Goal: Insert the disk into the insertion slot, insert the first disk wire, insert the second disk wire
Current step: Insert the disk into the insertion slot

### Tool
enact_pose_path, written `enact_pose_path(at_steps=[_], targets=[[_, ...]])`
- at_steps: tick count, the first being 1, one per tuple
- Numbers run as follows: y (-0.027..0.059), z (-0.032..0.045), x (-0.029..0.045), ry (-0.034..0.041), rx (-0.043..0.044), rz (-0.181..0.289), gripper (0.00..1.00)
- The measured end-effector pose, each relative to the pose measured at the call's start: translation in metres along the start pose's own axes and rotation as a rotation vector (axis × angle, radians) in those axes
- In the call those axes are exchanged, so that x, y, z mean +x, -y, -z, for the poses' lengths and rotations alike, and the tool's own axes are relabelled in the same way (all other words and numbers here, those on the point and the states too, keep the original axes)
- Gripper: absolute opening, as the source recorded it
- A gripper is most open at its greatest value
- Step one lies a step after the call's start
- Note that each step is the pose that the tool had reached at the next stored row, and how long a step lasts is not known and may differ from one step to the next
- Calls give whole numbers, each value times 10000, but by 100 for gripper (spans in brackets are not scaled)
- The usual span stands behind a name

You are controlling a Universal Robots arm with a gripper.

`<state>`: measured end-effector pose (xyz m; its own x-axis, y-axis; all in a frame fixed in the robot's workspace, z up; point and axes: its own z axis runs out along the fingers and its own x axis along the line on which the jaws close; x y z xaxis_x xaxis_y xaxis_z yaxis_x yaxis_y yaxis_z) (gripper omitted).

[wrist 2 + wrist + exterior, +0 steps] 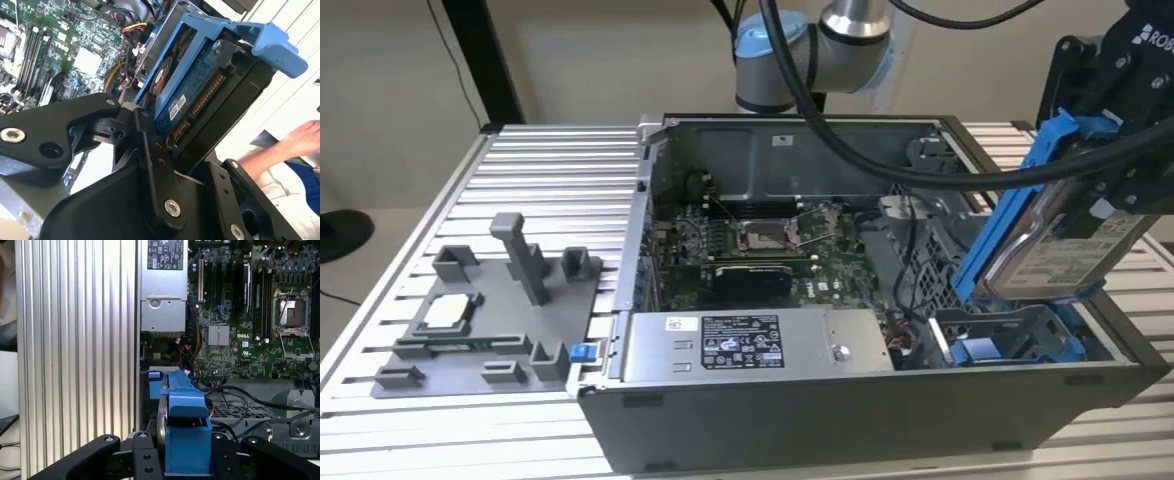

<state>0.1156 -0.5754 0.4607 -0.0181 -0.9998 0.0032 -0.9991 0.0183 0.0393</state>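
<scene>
I'm seeing a plain beige wall (587,60) standing behind the ribbed metal table (547,165). Light is glinting off its slats — brightly.

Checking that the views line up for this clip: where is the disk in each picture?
Exterior view: the disk, at the exterior view's right, tilted above the insertion slot.
Second wrist view: the disk, circuit-board side showing, clamped in the gripper.
First wrist view: the disk edge-on in the gripper, blue carrier nearest.
Shared landmark: the motherboard, in all three.
</scene>
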Motion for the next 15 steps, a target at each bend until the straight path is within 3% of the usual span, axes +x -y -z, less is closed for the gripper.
enact_pose_path(at_steps=[8, 15], targets=[[22, -83, 14, 7, -1, -175, 0], [29, -97, 18, 8, -1, -224, 0]])
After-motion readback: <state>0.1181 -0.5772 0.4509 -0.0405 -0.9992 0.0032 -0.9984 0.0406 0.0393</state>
